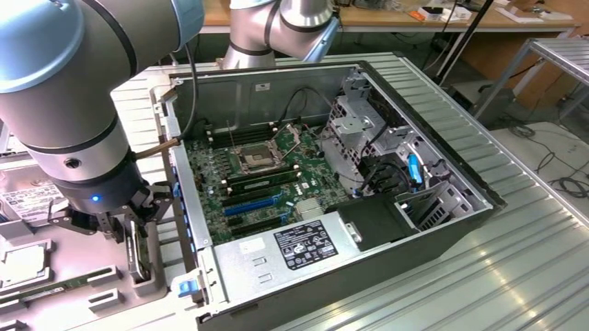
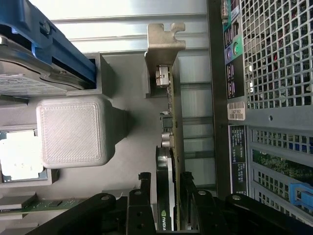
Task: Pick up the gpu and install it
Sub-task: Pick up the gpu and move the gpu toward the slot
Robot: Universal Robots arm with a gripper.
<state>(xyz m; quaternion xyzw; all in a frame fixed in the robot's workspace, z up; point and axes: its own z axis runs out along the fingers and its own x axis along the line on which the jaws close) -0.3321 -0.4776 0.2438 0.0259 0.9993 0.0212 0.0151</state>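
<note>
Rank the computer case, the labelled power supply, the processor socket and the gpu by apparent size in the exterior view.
1. computer case
2. power supply
3. processor socket and gpu: unsure, since the gpu stands edge-on nearer the camera and shows as a thin strip.

Ribbed metal table (image 1: pixel 515 262) carries open computer case (image 1: pixel 418 252), lying on side, lid off. Grey parts tray (image 1: pixel 87 265) on table just beside case, on exterior view's left.
</note>
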